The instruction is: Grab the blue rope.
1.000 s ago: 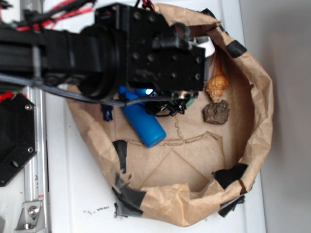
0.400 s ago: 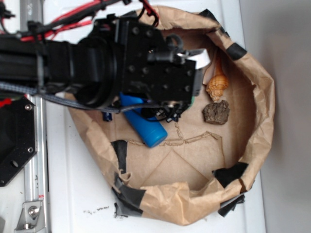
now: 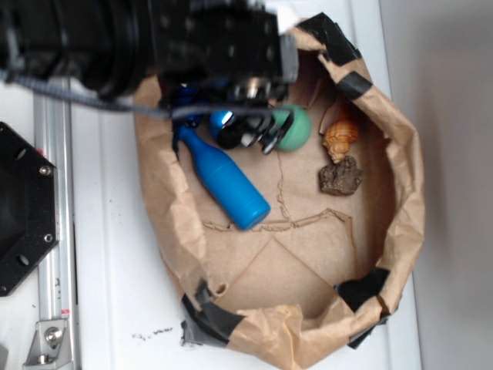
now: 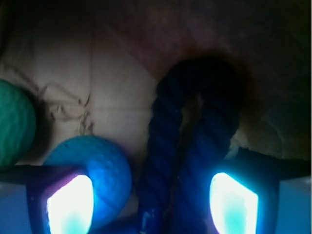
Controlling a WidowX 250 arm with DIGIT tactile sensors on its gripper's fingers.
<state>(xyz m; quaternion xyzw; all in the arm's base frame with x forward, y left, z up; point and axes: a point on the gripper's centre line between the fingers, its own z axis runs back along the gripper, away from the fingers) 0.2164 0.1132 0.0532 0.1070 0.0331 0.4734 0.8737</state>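
Fingers [image 4: 70,204] standing apart, straddling folded blue rope [image 4: 195,146] inside gripper [image 4: 151,204]; sitting just beside bright blue bottle [image 3: 227,181], teal ball [image 3: 296,127].

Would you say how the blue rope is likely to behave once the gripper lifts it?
The rope lies folded double in a tight bend, so it is probably floppy and will droop either side of the gripper. Its thick twisted strands look grippy, so slipping seems unlikely.

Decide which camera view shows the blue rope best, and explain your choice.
The wrist view: the rope fills the centre, its folded loop and twisted strands plain between the end effector fingers. In the exterior view the arm hides nearly all of it; only a dark blue bit peeks out.
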